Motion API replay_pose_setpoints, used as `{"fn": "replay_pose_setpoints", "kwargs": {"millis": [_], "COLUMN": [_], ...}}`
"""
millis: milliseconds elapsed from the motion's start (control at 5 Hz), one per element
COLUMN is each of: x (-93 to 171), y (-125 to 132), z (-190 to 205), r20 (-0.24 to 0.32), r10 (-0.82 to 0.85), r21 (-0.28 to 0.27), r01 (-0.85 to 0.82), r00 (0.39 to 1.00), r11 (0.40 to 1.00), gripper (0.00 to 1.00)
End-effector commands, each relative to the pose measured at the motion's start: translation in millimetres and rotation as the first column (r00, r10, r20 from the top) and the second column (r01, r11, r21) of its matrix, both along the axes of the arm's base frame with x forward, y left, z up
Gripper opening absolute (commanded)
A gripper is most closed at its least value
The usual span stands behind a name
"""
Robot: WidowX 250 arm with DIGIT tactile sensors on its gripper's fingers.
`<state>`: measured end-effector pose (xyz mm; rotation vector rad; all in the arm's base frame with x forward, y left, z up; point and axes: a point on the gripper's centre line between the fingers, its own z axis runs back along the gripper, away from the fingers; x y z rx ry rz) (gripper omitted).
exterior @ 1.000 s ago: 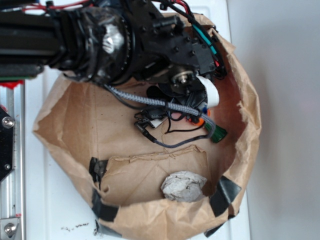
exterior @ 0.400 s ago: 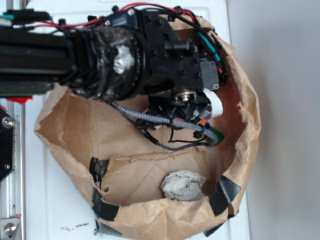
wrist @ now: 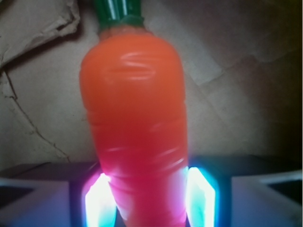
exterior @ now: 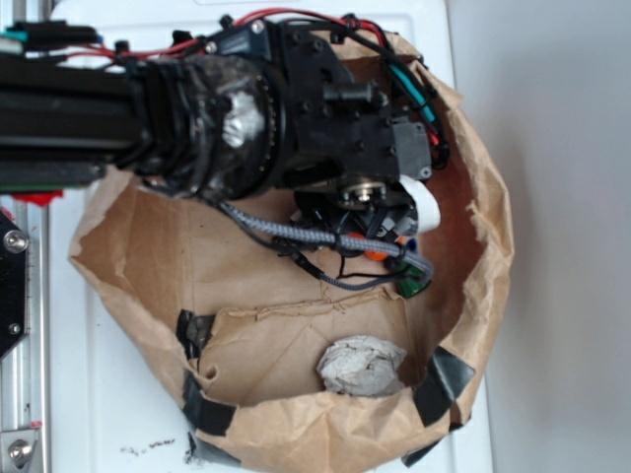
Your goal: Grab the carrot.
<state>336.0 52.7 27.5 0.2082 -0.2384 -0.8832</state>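
The carrot [wrist: 135, 118] fills the wrist view, glossy orange with its dark-green stem [wrist: 116, 12] pointing away from me. Its narrow end sits between my two lit fingers [wrist: 100, 198], and both pads press against its sides. My gripper [wrist: 149, 189] is shut on it. From outside, my gripper [exterior: 380, 246] reaches down into the brown paper bag [exterior: 128, 266]. Only a sliver of orange carrot [exterior: 376, 254] and the green stem [exterior: 412, 287] show under the arm and cables.
A crumpled grey-white paper ball [exterior: 360, 367] lies on the folded flap at the bag's near side. Black tape patches [exterior: 449, 379] hold the rim. The bag's walls rise all round my gripper. A metal rail [exterior: 25, 325] runs along the left.
The arm came down and slightly right into the bag, then held still. The carrot's green stem shifted a little down and left, and the fingers now press on the carrot.
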Motion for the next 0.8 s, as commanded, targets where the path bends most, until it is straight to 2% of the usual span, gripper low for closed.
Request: {"fn": "replay_pose_setpoints", "kwargs": {"millis": [0, 400, 600], "x": [3, -24, -33], "y": [0, 2, -1], "z": [9, 85, 126], "r20": [0.03, 0.09, 0.072], "r10": [-0.011, -0.047, 0.005], "r21": [-0.034, -0.212, -0.25], "r01": [0.012, 0.065, 0.013], "r00": [1.0, 0.995, 0.997], "r11": [0.999, 0.975, 0.968], "gripper": [0.0, 0.0, 0.0]}}
